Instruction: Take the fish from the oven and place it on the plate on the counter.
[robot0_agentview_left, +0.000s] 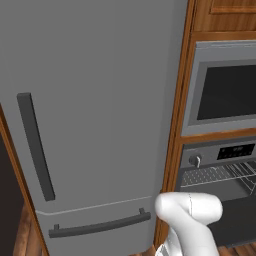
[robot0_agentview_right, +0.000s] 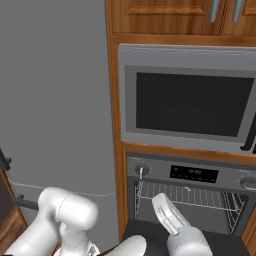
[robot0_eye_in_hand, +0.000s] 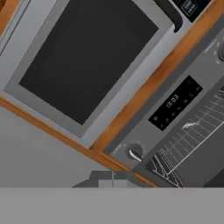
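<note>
The oven (robot0_agentview_right: 190, 172) stands open under the microwave, its dark door folded down and its wire racks (robot0_agentview_right: 190, 197) showing. It also sits at the lower right of the left base view, oven (robot0_agentview_left: 220, 155). The fish (robot0_eye_in_hand: 190, 125) is a tiny silvery sliver lying on the upper rack, just below the oven's digital display (robot0_eye_in_hand: 175, 103). My gripper (robot0_eye_in_hand: 113, 178) is shut with nothing in it. It hangs in front of the oven's left edge, short of the cavity, aimed up at the oven's knob (robot0_eye_in_hand: 134, 152) and the microwave. The plate and the counter are out of view.
A grey microwave (robot0_agentview_right: 192, 100) with a dark window sits right above the oven, framed in wood. The big grey fridge (robot0_agentview_left: 85, 110) takes up the wall to the left. Wooden cabinet doors (robot0_agentview_right: 165, 15) run along the top. My white arm (robot0_agentview_left: 192, 220) rises in the foreground.
</note>
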